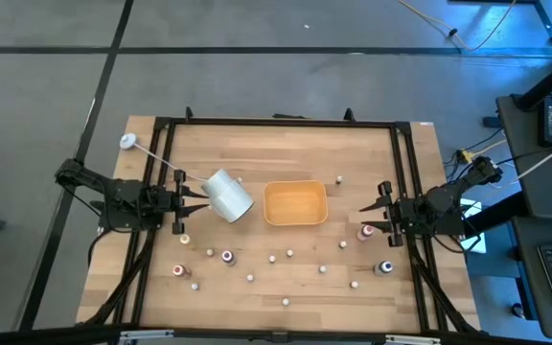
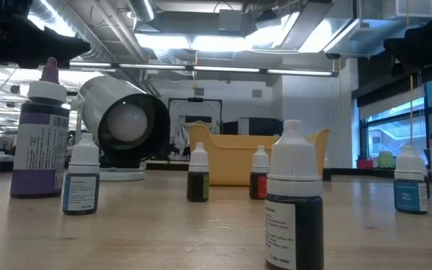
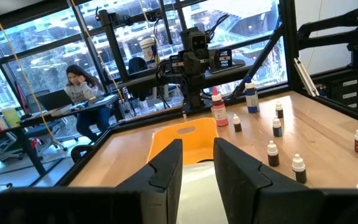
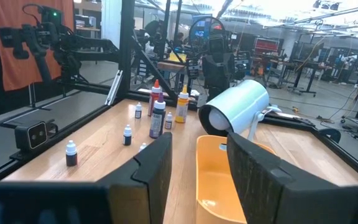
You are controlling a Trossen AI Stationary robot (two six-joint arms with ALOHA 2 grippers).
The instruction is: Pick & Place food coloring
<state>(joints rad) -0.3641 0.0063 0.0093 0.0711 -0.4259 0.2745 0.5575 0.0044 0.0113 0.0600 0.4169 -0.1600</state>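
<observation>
Judging by the empty tray (image 1: 294, 203): nothing placed, every bottle (image 1: 227, 256) left scattered on the table (image 1: 286, 153). Left hand (image 1: 196, 195) part open and empty near the white lamp; right hand (image 1: 370, 218) apart, holding nothing, beside the tray.

Wooden table (image 1: 286, 144), framed by dark rails, seen from straight above.

Orange tray (image 1: 295, 203): rounded, near the table's middle, nothing visible inside.

White lamp (image 1: 228, 195): cylindrical head, tilted on its stand just left of the tray, close to it.

Food coloring bottles (image 1: 228, 256): tiny, scattered mostly across the near half of the table, below lamp and tray; several show coloured bodies, others only whitish caps. One lies apart above the tray's right corner.

Left gripper (image 1: 199, 196): at the table's left edge, fingers pointing toward the lamp, tips at or near its side.

Right gripper (image 1: 365, 218): at the right edge, fingers parted, empty, a reddish bottle just beside it.
</observation>
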